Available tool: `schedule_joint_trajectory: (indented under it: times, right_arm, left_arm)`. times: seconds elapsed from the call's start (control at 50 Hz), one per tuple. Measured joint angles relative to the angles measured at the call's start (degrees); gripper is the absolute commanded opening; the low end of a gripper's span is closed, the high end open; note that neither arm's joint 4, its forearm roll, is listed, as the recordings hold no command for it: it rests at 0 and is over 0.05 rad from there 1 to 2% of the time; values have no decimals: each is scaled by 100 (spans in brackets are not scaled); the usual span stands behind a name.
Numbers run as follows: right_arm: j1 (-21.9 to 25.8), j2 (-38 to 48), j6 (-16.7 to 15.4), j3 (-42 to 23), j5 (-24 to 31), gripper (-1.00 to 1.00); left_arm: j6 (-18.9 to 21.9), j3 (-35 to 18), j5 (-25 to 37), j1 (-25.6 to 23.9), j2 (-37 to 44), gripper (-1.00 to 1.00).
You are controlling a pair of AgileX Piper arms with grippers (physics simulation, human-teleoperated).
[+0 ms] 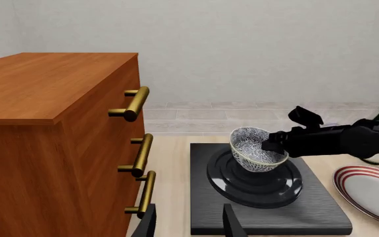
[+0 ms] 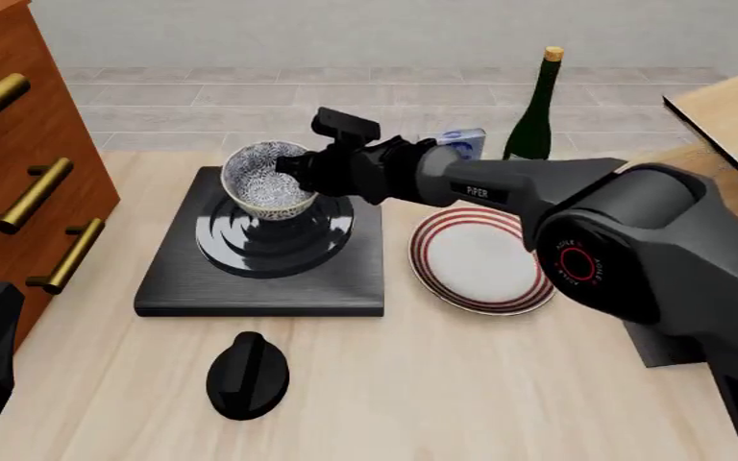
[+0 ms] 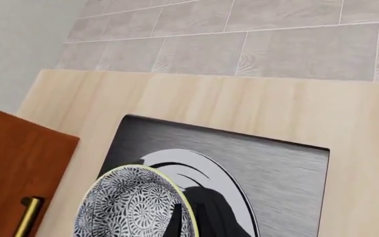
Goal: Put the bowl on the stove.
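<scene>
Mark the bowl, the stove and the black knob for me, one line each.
bowl (image 2: 266, 181): front view, on its patterned inside.
stove (image 2: 343, 279): front view, on the bare slab near its front right corner.
black knob (image 2: 249, 375): front view, on its top, in front of the stove.

floral bowl (image 2: 266, 180) tilted above burner rings of black stove (image 2: 266, 252), rim in right pincer (image 2: 295, 169).

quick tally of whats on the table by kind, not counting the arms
bowl: 1
stove: 1
plate: 1
knob: 1
bottle: 1
blue box: 1
drawer cabinet: 1
total: 7
</scene>
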Motion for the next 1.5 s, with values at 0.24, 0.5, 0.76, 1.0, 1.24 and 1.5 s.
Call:
schedule_joint_trajectory:
  times: [0.24,0.5,0.76,1.0,1.24,1.5]
  right_arm:
    - [-17,57,-19,-59,-24,-100]
    - [-1,49,15,-9,-61,100]
    - [14,-38,14,28,-33,100]
    - [6,-199,-29,-12,69,100]
    - [-17,-444,-119,19,164,100]
    - [-63,-757,-249,151,237,100]
  left_arm:
    - [0,0,0,0,0,100]
    - [0,0,0,0,0,100]
    - [0,0,0,0,0,100]
    - [0,0,0,0,0,100]
    - [0,0,0,0,0,100]
    - [0,0,0,0,0,100]
